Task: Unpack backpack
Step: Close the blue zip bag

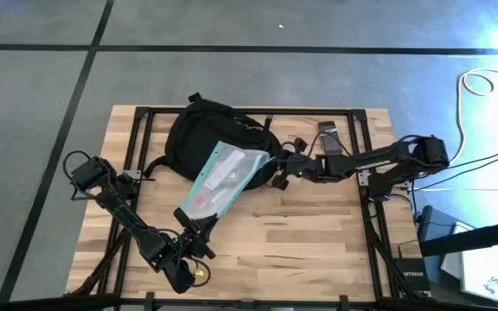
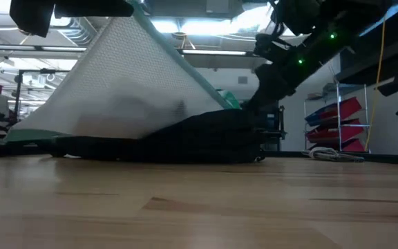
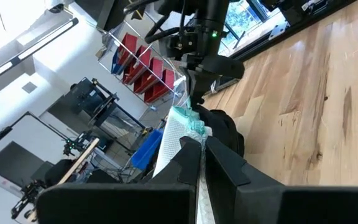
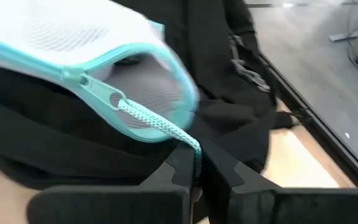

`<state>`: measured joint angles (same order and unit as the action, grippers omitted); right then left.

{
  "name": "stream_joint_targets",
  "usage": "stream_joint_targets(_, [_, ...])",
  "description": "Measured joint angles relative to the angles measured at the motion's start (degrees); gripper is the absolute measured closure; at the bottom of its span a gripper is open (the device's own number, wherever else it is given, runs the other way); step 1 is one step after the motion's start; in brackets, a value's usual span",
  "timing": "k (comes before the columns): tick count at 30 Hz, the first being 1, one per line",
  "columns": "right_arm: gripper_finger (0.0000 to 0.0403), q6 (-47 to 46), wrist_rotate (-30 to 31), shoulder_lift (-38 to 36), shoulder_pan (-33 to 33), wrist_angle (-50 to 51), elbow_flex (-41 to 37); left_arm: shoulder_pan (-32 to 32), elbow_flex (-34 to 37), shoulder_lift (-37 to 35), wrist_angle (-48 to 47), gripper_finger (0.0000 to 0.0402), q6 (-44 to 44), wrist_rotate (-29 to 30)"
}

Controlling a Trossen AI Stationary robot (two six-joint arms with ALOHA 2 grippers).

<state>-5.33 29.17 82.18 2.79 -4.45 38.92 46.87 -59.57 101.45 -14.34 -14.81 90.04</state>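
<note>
Over the backpack (image 1: 199,136), left gripper (image 1: 194,226) clamps pouch (image 1: 221,175) edge; right gripper (image 1: 277,170) its cord.

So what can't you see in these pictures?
- Inside of the large black soft fabric backpack: in the high view the translucent teal-edged zip pouch covers its opening.
- Pouch contents: blurred behind white mesh in the low view.
- Backpack straps: mostly cut off in the right wrist view.

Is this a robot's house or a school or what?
Probably a workshop or robot lab: a wooden work table on a grey floor, red storage bins on racks behind, and cables lying about.
</note>
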Motion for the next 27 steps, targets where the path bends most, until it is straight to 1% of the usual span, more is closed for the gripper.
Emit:
stream_joint_targets(8, [0.0403, 1.1, -0.13, -3.27, 2.71, 1.67, -0.52, 0.0, 0.0, 0.0, -0.04, 0.0401, -1.15, -0.01])
stream_joint_targets(16, [0.0403, 1.3, -0.09, -5.89, 6.08, 5.86, -0.52, 0.0, 0.0, 0.0, -0.06, 0.0401, -1.52, 0.0])
stream_joint_targets(22, [0.0403, 2.11, -0.06, -8.2, 7.11, 6.11, -0.52, 0.0, 0.0, 0.0, -0.03, 0.0401, -1.51, -0.02])
stream_joint_targets(27, [0.0403, 3.04, 2.55, -9.39, 7.1, 7.04, -0.52, 0.0, 0.0, 0.0, -0.03, 0.0401, -1.39, 0.0])
